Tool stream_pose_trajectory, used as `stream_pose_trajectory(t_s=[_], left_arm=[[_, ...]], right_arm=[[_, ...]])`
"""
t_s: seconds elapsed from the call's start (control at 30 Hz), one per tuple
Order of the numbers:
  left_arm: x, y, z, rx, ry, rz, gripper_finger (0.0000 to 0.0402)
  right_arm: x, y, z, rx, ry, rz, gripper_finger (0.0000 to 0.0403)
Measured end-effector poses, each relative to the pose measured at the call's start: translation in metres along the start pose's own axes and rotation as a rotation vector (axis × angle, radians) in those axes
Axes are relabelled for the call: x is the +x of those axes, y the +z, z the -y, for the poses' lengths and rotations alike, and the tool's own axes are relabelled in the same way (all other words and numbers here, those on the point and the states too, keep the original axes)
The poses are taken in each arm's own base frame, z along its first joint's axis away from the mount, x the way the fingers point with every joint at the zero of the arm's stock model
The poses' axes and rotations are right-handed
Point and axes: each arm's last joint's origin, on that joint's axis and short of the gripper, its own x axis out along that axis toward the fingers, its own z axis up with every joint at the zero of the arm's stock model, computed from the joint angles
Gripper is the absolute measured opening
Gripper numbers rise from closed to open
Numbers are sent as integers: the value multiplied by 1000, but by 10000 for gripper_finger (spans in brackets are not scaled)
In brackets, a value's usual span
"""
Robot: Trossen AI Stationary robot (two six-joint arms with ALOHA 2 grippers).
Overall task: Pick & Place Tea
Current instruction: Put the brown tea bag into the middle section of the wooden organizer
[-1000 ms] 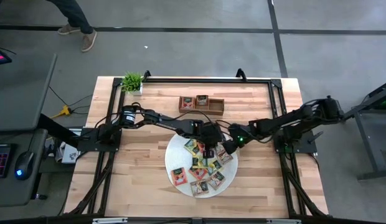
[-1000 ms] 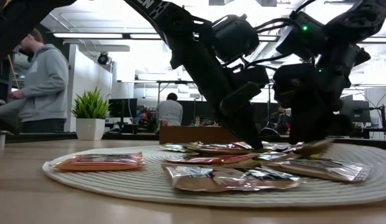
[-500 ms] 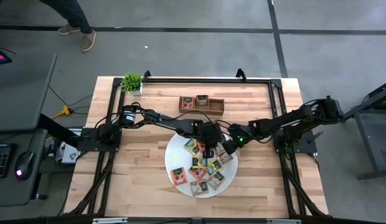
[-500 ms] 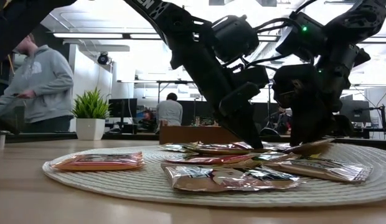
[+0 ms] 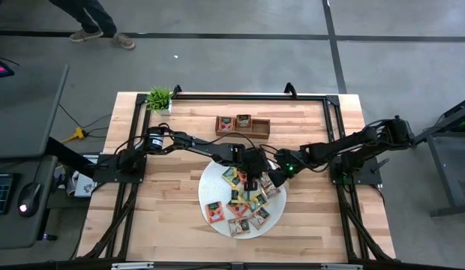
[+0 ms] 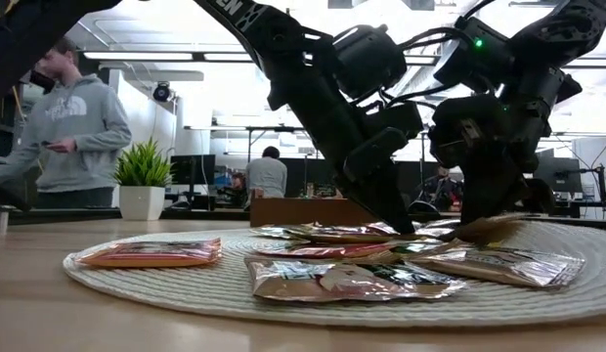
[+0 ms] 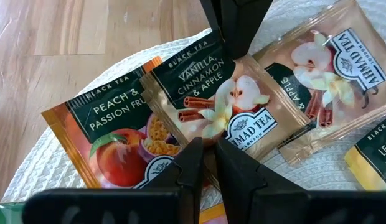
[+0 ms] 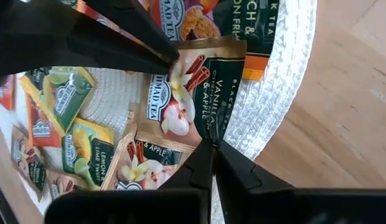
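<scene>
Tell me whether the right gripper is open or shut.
Shut. The right gripper has its fingers pinched on the edge of a vanilla, cinnamon and apple tea packet over the white mat.

Both arms reach to the table's middle, where the left gripper (image 5: 250,182) and right gripper (image 5: 268,182) point down, fingers pinched together.

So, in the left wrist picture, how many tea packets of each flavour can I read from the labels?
Peach & Passion Fruit: 1
Vanilla, Cinnamon & Apple: 2
Lemon, cut off by the picture's edge: 1
Total: 4 readable packets. Small slivers of other wrappers show at the edges, without readable labels, so they are not counted.
</scene>
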Motion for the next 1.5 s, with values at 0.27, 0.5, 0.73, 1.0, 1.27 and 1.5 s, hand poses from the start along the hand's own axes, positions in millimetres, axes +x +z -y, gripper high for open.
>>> stream_pose_trajectory(t_s=[0.27,0.5,0.73,1.0,1.27,1.5], left_arm=[[0,0,0,-2,-13,2,44],[0,-1,0,-4,-13,-11,44],[0,-1,0,-4,-12,-11,44],[0,-1,0,-4,-12,-11,44],[0,-1,0,-5,-11,-11,44],[0,-1,0,-4,-11,-11,44]], right_arm=[[-19,7,2,-28,25,28,11],[-20,6,4,-39,12,19,43],[-20,7,4,-76,14,23,110],[-19,9,3,-81,13,56,134],[-11,10,4,-80,8,46,117],[-11,11,3,-81,2,69,33]])
